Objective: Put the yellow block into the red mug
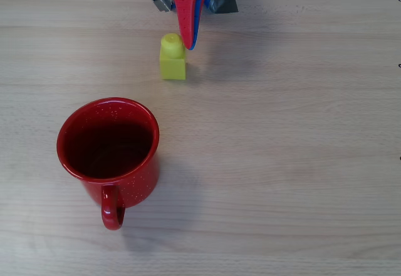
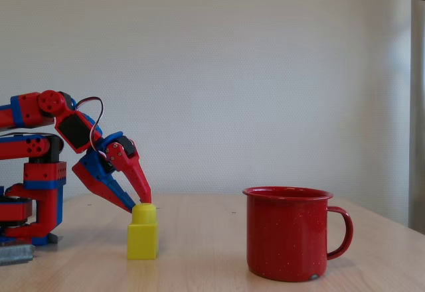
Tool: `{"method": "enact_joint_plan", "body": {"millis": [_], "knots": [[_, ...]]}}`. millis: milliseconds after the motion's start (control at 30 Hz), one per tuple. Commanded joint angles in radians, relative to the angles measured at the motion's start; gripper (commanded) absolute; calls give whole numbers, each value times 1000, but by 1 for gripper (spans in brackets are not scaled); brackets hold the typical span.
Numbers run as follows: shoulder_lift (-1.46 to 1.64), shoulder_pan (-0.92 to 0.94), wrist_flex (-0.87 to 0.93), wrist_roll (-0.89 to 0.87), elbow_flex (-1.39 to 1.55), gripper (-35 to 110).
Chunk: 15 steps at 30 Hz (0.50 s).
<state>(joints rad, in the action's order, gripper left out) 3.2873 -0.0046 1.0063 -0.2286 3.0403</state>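
Observation:
The yellow block (image 1: 172, 59) (image 2: 143, 235) stands upright on the wooden table (image 1: 282, 132), its stud on top. My red and blue gripper (image 1: 190, 41) (image 2: 139, 204) points down at it from the arm's side. The fingertips hover just above and slightly beside the stud. The jaws are open by a narrow gap with nothing between them. The red mug (image 1: 108, 147) (image 2: 287, 232) stands upright a short way beyond the block, apart from it. Its dark inside shows in the overhead view, and its handle (image 1: 113, 210) points to the lower edge there.
The arm's base (image 2: 33, 199) sits at the table's edge, left in the fixed view and at the top in the overhead view. Bare wood lies all around the block and the mug. A white wall (image 2: 265, 73) stands behind the table.

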Motion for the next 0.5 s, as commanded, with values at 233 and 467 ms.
{"method": "enact_joint_plan", "body": {"millis": [233, 467], "knots": [[-114, 35, -89, 95, -146, 0], [-333, 32, -80, 112, -365, 0]]}}
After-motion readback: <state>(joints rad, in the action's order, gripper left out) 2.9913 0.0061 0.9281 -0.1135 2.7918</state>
